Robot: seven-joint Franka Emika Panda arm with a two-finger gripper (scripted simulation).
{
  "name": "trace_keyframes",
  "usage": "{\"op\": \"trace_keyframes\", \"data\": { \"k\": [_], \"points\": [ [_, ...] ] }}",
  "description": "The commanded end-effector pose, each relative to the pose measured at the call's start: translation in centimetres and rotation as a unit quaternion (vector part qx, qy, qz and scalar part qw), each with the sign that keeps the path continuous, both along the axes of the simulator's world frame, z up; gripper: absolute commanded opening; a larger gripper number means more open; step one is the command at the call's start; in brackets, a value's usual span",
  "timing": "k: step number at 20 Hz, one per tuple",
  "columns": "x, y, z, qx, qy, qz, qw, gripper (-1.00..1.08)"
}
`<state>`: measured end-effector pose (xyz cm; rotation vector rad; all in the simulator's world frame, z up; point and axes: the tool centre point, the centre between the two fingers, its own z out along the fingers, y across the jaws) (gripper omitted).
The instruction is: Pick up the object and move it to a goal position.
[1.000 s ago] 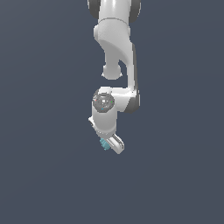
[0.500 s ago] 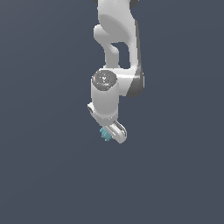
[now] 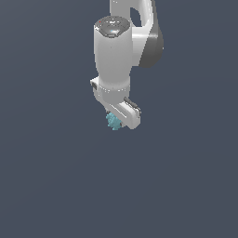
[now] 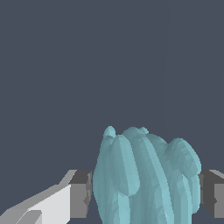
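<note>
- Where the wrist view looks past the fingers, the blob (image 4: pixel 144 179) fills the near middle: teal-blue, lumpy, cut into long rounded ridges that run lengthwise.
- Two dark grey pads (image 4: pixel 81 193) stand one on each side of it, both touching its flanks, so the gripper (image 4: pixel 146 192) is pinching the blob between them.
- One white finger body shows behind the pad on one side; the other finger is cut off at the picture's edge.
- Beyond the blob there is only flat dark slate-grey ground, with no mark on it.
- From the exterior view, the arm (image 3: pixel 116 51) hangs down from the top edge, a thick white barrel with a dark grey joint on the exterior view's right.
- Its round cap faces the camera near the top.
- Below the barrel sits the white gripper (image 3: pixel 118 122), tilted, with a dark strip along its edge.
- The blob (image 3: pixel 113 122) peeks out at the gripper's lower end, toward the exterior view's left, much smaller than the hand that holds it.
- Most of the blob shows in this view; only its upper right part is hidden by the hand.
- Whether the blob touches the ground I cannot tell, since the ground is one even grey and no shadow shows under it.
</note>
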<state>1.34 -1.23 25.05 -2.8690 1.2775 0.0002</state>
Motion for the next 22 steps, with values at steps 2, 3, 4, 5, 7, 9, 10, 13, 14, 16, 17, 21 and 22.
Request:
{"op": "trace_keyframes", "data": {
  "k": [2,3,4,5,7,9,10,13,14,16,17,21,22],
  "points": [
    [-1.0,0.3,4.1,0.0,0.0,0.0,1.0,-1.0],
    [-1.2,0.4,5.2,-0.001,0.0,0.0,1.0,-1.0],
    [-1.4,0.4,6.2,-0.001,0.0,0.0,1.0,-1.0],
    [-1.6,0.5,7.2,-0.001,0.0,0.0,1.0,-1.0],
    [-2.0,0.6,9.1,-0.001,0.0,0.0,1.0,-1.0],
    [-2.3,0.8,10.8,-0.001,0.0,0.0,1.0,-1.0],
    [-2.4,0.8,11.5,-0.001,0.0,0.0,1.0,-1.0],
    [-2.7,1.0,13.4,-0.001,0.0,0.0,1.0,-1.0],
    [-2.8,1.1,13.9,-0.001,0.0,0.0,1.0,-1.0],
    [-2.9,1.1,14.7,-0.001,0.0,0.0,1.0,-1.0],
    [-3.0,1.2,15.0,-0.001,0.0,0.0,1.0,-1.0],
    [-3.0,1.2,15.7,-0.001,0.0,0.0,1.0,-1.0],
    [-3.0,1.3,15.8,-0.001,0.0,0.0,1.0,-1.0]
  ]
}}
